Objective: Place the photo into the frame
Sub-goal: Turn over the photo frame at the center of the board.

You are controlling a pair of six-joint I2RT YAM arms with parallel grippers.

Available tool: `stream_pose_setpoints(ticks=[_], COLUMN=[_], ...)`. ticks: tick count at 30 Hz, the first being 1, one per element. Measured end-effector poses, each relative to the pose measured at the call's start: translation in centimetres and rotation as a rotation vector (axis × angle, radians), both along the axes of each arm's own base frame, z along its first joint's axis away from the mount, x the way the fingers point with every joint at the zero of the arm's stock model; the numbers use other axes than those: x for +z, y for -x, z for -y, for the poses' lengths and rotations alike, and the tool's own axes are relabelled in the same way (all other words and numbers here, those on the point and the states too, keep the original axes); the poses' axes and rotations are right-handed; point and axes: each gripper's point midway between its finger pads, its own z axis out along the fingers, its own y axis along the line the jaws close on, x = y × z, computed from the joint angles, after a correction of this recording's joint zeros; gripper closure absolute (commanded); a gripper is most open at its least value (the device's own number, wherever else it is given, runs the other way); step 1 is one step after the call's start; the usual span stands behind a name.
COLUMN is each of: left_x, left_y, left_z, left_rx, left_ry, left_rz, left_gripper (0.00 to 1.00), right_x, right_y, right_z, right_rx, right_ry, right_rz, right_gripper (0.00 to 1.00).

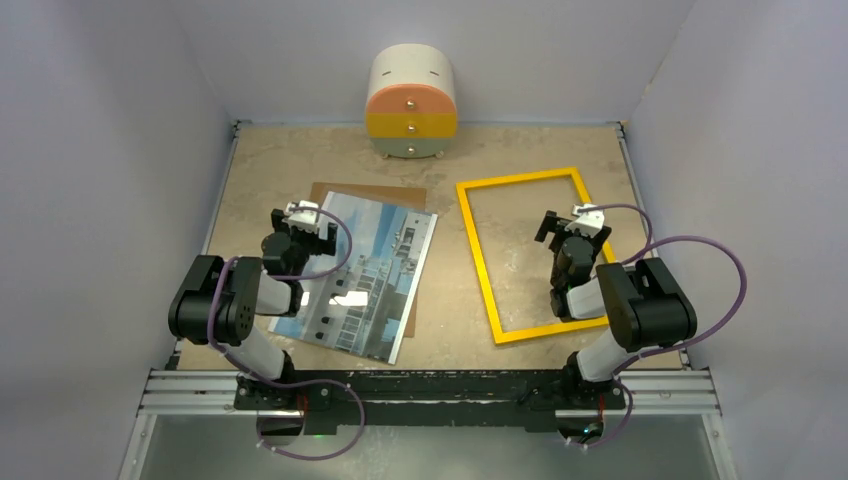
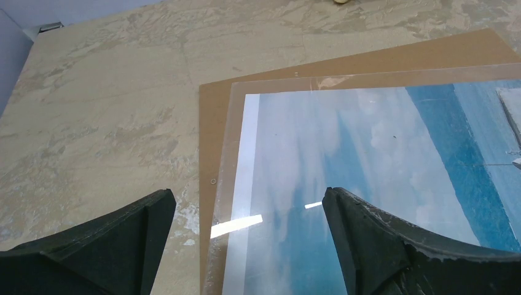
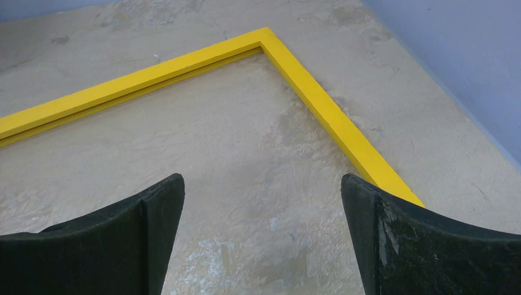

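Photo (image 1: 365, 275) and frame (image 1: 518, 178) are seen lying flat and well apart on the mottled beige table (image 1: 265, 160). The photo is placed left of centre, picture side up and tilted, over a brown board (image 1: 400, 192) whose far edge is left showing beyond it. The yellow frame is laid right of centre, and bare tabletop is seen through its opening. The left gripper (image 2: 246, 206) is held above the photo's upper-left edge, jaws spread wide with nothing between them. The right gripper (image 3: 263, 184) is held over the frame's opening, near its right bar, jaws likewise spread wide and empty. A small rounded drawer unit (image 1: 412, 105) is set at top centre against the back wall.
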Motion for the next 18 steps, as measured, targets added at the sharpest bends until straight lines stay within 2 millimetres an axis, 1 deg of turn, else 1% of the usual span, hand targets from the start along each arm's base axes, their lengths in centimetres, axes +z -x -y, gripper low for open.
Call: stream_pose_setpoints(ticks=[18], left_x=[-0.06], left_y=[0.02], left_z=[-0.04], left_rx=[-0.001], left_ry=[0.002], left_rz=[-0.006], left_gripper=[0.0], right_x=[0.0], right_y=[0.0], right_z=[0.0], right_rx=[0.0], right_ry=[0.0], right_rz=[0.0], right_gripper=[0.01])
